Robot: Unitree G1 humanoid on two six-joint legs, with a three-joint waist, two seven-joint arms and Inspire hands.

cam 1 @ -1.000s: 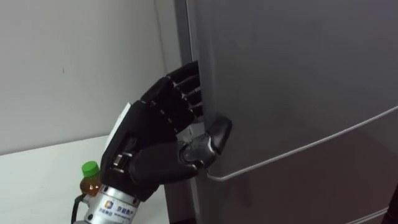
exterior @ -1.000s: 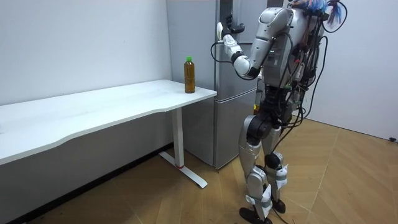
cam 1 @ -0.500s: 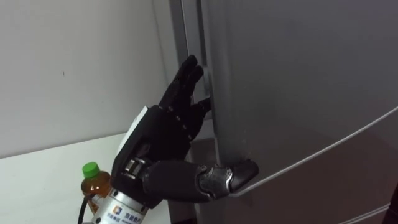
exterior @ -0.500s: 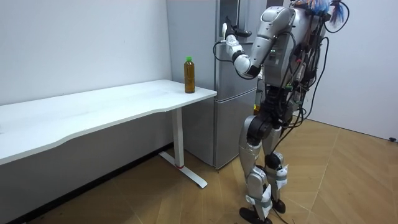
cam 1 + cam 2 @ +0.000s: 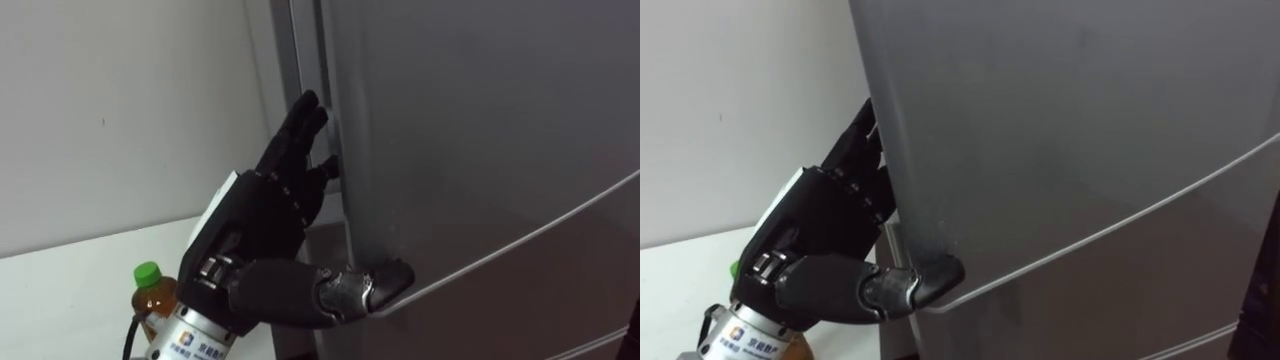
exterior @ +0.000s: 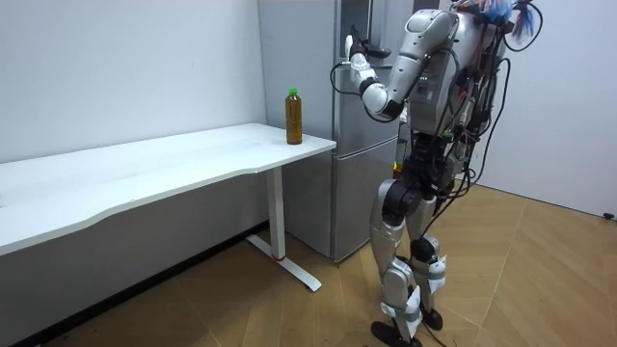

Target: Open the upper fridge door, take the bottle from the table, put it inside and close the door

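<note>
**Left robot hand at upper fridge door edge; bottle on table**

The robot stood upright on the wood floor, close in front of the tall grey fridge. Its left arm was raised to chest height toward the fridge.

The upper fridge door took up most of the eye views. A thin pale seam ran below it, dividing it from the lower door. Whether the upper door had come away from the cabinet could not be told.

The white table stood along the pale wall, on the room view's left. Its end was just beside the fridge.

The left robot hand was against the left edge of the upper door. Its fingers were slightly curled, pointing up along the door's side edge. In the right eye view their tips passed behind that edge. The thumb lay stretched across the door's front face at its lower corner, just above the seam. The hand held nothing.

The bottle had amber contents and a green cap. It stood upright on the table at the corner nearest the fridge, below and behind the left wrist, apart from the hand.
</note>
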